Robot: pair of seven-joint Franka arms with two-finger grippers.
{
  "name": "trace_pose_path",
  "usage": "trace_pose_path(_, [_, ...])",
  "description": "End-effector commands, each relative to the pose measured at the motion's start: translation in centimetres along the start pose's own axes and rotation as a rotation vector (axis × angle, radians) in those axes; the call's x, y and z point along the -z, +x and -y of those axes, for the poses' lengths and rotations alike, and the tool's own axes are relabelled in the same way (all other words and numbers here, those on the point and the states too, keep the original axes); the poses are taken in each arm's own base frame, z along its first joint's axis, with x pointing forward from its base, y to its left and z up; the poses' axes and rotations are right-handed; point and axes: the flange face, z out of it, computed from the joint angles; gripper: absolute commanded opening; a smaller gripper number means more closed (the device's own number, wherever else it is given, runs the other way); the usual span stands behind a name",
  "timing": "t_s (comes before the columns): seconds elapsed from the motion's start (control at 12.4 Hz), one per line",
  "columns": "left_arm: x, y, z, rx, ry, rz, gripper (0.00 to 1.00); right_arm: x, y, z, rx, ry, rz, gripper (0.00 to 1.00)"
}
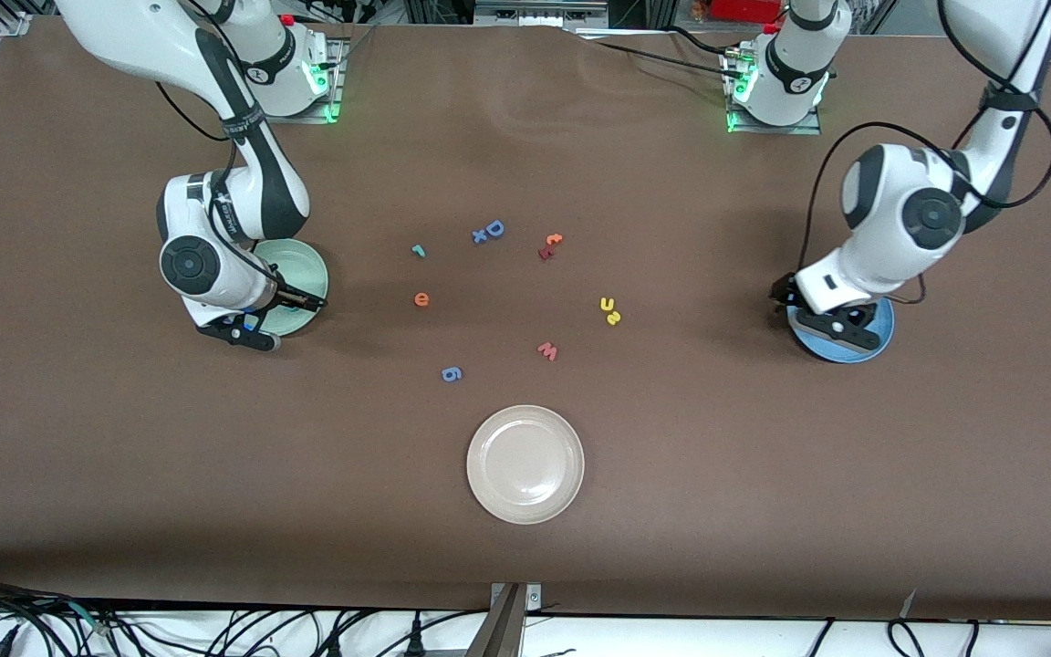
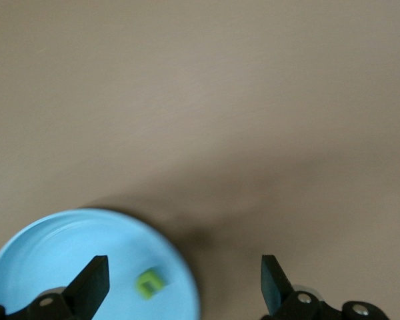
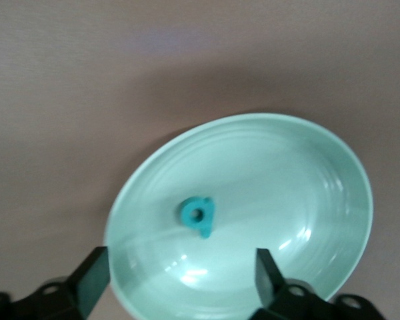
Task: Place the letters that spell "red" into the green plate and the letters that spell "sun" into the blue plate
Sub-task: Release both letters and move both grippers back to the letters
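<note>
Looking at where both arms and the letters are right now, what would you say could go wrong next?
1. The yellow letters lie touching, so a grasp may catch both or flick one away.
2. The orange "t" and blue "D" are decoys that might be picked by mistake.
3. The open right gripper hangs low over the green plate and may clip its rim.

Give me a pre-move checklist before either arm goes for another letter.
1. left gripper open over the blue plate: ok.
2. Olive-green letter lying in the blue plate, free of the fingers: ok.
3. right gripper open over the green plate: ok.
4. Teal d resting in the green plate, released: ok.
5. Teal r and orange e in the green plate: not ok, both on the table.
6. Two yellow letters in the blue plate: not ok, touching each other on the table.
</note>
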Motion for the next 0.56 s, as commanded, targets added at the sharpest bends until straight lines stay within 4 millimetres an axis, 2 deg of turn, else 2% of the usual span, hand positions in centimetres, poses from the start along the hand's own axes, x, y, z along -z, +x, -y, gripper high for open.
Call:
trace_pose_path(0.0, [0.6, 1.7, -6.2, 0.036, 0.005, -0.008, 1.00, 3.2, -2.4, 6.2, 0.046, 0.071, 0.010, 0.99])
trace_pose_path(0.24, [-0.7, 2.7, -13.1, 0.217, 0.002, 0.007, 1.00, 4.3, -3.7, 9.5, 0.099, 0.100, -0.007, 1.00])
trace_pose_path(0.32, [-1.5, 2.9, -15.5, 0.306, 0.001, 0.015, 1.00, 4.7, -4.4, 11.3, 0.136, 0.108, -0.011, 1.00])
trace_pose_path(0.4, [-1.8, 3.5, -18.1, 0.380, 0.003, 0.012, 1.00, 4.8, -4.1, 13.1, 0.164, 0.114, -0.015, 1.00])
trace_pose_path(0.48, [-2.3, 4.0, -20.0, 0.430, 0.005, 0.013, 1.00, 5.0, -3.6, 13.5, 0.164, 0.120, -0.022, 1.00])
